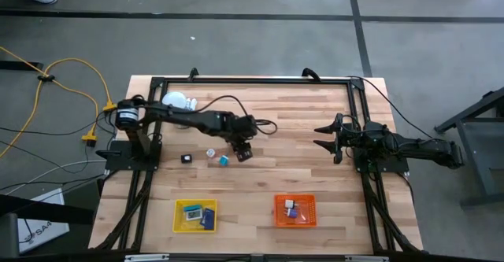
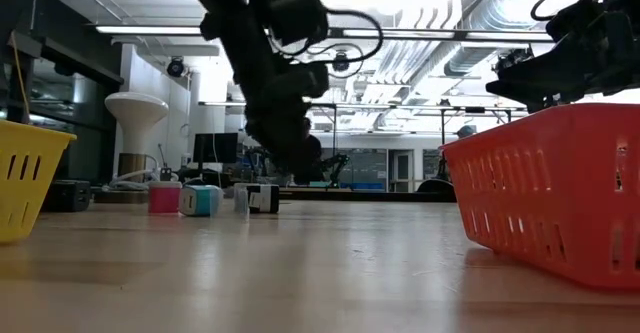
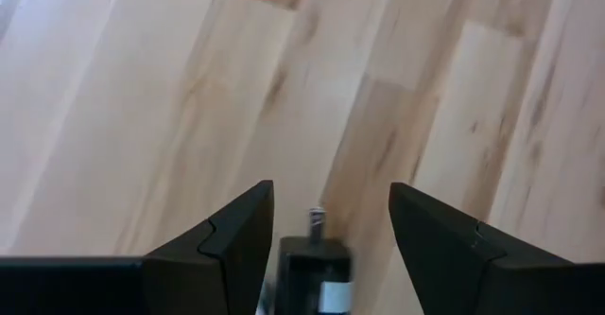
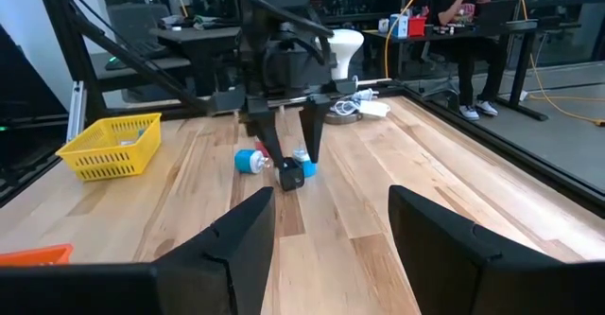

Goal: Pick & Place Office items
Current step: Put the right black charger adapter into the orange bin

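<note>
Office items lie in two lots: some already sit in the yellow mesh tray point(image 1: 195, 215) and the orange mesh tray point(image 1: 294, 210), and a few remain loose on the wooden table point(image 1: 299, 128) beyond the yellow tray, toward the table's middle. We count a small black block point(image 1: 186, 158), a whitish piece point(image 1: 211, 153) and a teal roll point(image 1: 224, 160) there, with a small black block with a white mark point(image 3: 317, 272) nearest the arm.

We judge the step in hand to be a pick. The left gripper point(image 1: 243, 150) hangs low over that last block, fingers spread, one on each side of it and nothing held. In the left wrist view the block sits between them. The next move, we think, calls for a short descent and a squeeze, then a carry to a tray.

Its long axis seems to run along the gripper's line of sight, so the fingers would close across its narrow width; which end leads we cannot tell.

The right gripper point(image 1: 329, 138) waits, empty and spread, beyond the orange tray, well apart from the loose pieces.
</note>
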{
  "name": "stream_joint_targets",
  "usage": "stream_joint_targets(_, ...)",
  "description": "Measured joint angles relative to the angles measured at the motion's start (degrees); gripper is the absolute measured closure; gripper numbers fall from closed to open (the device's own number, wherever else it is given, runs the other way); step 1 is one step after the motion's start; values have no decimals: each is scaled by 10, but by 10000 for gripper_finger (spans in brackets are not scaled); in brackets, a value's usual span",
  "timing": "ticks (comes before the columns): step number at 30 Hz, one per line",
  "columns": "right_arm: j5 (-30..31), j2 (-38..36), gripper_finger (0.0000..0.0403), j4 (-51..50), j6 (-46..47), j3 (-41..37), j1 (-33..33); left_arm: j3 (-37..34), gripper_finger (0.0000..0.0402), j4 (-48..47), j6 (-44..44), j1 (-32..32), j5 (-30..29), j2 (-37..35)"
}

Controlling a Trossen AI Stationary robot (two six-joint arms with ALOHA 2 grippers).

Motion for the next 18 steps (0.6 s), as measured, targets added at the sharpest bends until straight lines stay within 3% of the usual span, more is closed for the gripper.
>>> stream_joint_targets(8,0,0,208,0,0,0,0,-22,197,-1,41,29,52,-3)
stream_joint_targets(18,0,0,208,0,0,0,0,-22,197,-22,52,34,55,-3)
